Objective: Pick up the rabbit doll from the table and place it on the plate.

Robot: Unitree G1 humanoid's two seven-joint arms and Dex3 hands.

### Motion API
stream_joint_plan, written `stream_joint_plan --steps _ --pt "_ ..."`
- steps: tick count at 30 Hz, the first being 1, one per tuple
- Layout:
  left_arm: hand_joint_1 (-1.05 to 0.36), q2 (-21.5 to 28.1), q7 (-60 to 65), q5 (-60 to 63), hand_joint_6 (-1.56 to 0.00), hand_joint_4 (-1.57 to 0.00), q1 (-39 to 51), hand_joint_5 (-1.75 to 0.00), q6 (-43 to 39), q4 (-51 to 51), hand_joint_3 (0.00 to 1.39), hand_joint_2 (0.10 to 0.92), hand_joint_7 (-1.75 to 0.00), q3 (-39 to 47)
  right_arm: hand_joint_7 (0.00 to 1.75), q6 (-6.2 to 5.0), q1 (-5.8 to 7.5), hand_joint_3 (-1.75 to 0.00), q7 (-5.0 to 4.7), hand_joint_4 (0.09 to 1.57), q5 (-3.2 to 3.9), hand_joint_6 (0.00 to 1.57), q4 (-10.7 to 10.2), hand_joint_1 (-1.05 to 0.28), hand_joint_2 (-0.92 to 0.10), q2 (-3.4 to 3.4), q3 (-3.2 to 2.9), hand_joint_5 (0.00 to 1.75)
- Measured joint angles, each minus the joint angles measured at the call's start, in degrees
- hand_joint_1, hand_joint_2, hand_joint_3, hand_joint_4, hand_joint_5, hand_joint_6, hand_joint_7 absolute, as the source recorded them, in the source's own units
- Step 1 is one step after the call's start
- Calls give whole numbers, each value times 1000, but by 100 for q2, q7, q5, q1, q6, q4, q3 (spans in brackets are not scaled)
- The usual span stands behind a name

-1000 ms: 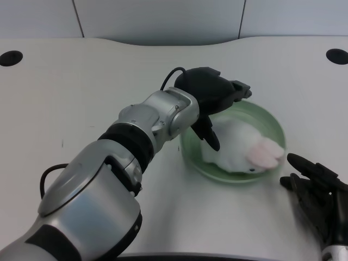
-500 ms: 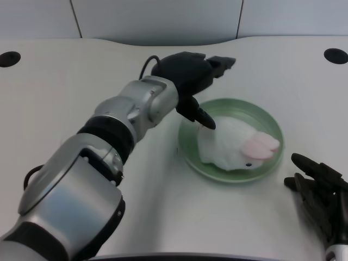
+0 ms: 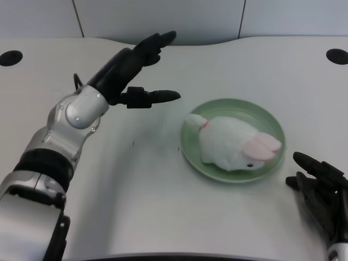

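Now the left robot hand (image 3: 130, 68) hovers spread, empty, left of the rabbit doll (image 3: 234, 145) on its plate (image 3: 234, 106).

You are working at a lab-style robot test station, not a home or kitchen. The evidence: a plain white table (image 3: 163, 217) with a scalloped rear edge, two black round cable ports (image 3: 11, 57) at its far corners, and bare pale wall panels (image 3: 157, 16) behind it.
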Motion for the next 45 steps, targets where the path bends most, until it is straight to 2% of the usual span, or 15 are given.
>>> stream_joint_plan --steps 4,7,11,14,15,19,26,30,39,42,45 --pt "-601 66 -451 -703 -318 -81 804 -952 193 -800 202 921 -162 478 15 -9 2 -302 -124 719 -69 924 -10 -317 -921 -3 18 772" --pt "-559 63 -623 -1292 -428 -217 1476 -887 620 -1532 221 921 -135 861 18 -11 0 -302 -198 713 -118 930 -11 -308 -921 -3 35 778" --pt "-529 41 -621 -1778 -481 -286 2385 -881 1078 -2577 299 921 -118 1228 23 -41 -12 -294 -202 721 -130 942 -10 -289 -921 11 29 797" --pt "-573 29 -634 -2146 -524 -301 3038 -912 1382 -3312 286 921 -115 1462 26 -68 -29 -292 -161 714 -83 947 -12 -289 -921 33 -7 815" --pt "-597 23 -642 -2311 -537 -305 3215 -926 1536 -3550 289 921 -113 1548 22 -75 -34 -299 -165 718 -87 941 -12 -300 -921 36 -8 824" --pt "-608 20 -640 -2824 -576 -314 3820 -973 2353 -4582 308 921 -103 1866 24 -76 -36 -310 -301 723 -177 945 -30 -302 -921 40 21 834" --pt "-548 24 -640 -3540 -663 -426 4779 -1058 3543 -5995 310 921 -119 2169 17 2 1 -310 -273 677 -174 931 -216 -316 -921 62 27 848" --pt "-556 29 -641 -3606 -696 -435 5116 -1082 3816 -6318 336 921 -120 2197 14 40 18 -302 -267 672 -176 925 -259 -325 -921 85 46 861" --pt "-574 -60 -757 -3618 -747 -480 5449 -1170 3813 -6167 351 921 -116 2220 13 63 24 -303 -310 662 -184 925 -264 -331 -921 80 71 867" --pt "-565 -100 -863 -3615 -772 -509 5450 -1192 3707 -6000 369 921 -120 2162 14 116 23 -303 -267 662 -176 927 -266 -343 -921 43 72 874" --pt "-581 -176 -985 -3611 -785 -518 5448 -1207 3561 -5791 377 921 -120 2148 13 166 23 -299 -221 669 -139 925 -268 -330 -921 32 54 875"
